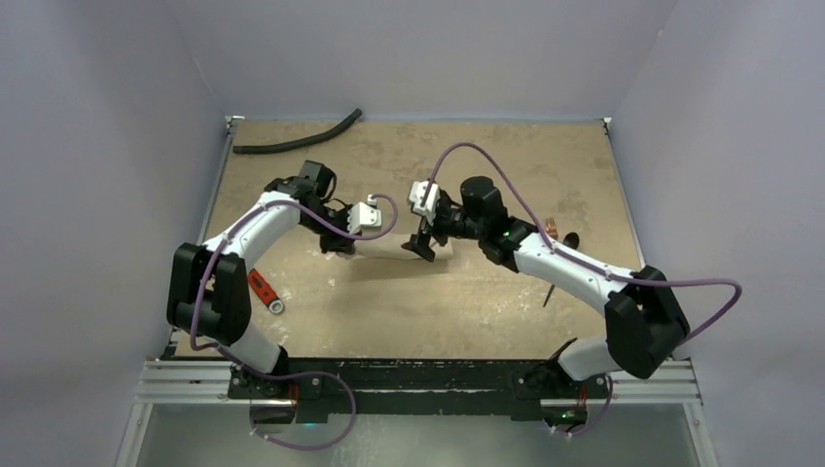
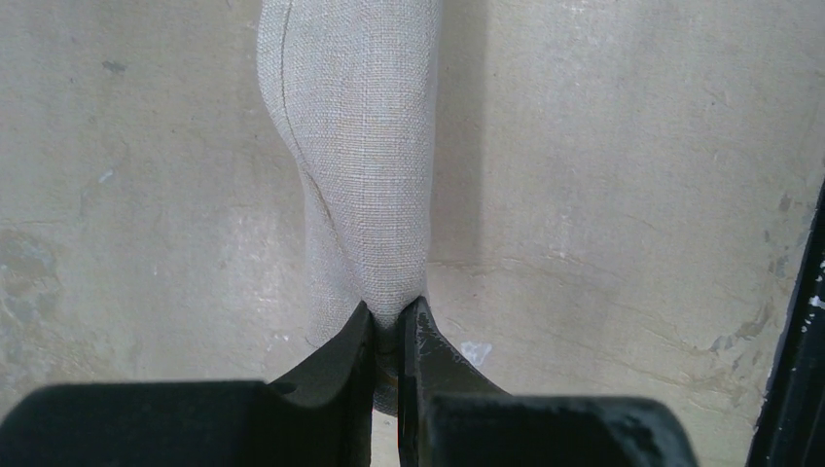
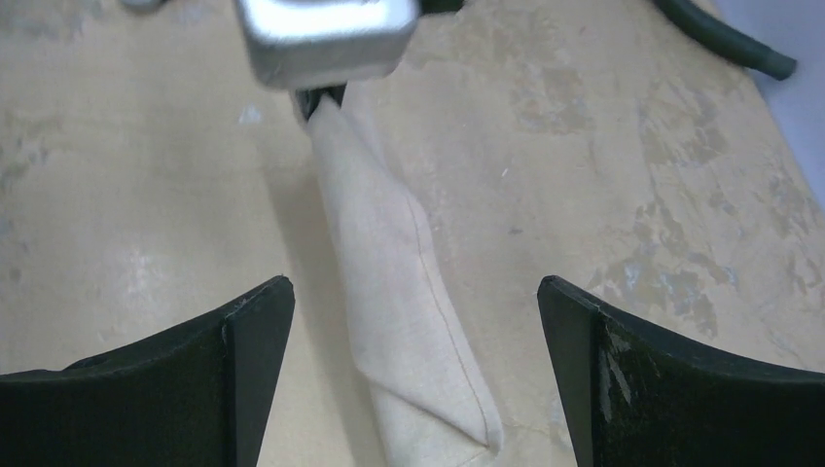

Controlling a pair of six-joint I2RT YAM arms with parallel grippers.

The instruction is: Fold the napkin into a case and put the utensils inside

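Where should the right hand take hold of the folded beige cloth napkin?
The folded beige cloth napkin is probably best pinched at its free end, from above, across its narrow width: that end lies in front of the open right hand, while the left hand pinches the far end.

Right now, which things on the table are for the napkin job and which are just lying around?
For the job: the napkin, pinched in the left tool; the copper fork; the dark-bowled spoon.
Just lying about: the black hose; the red-handled thing.
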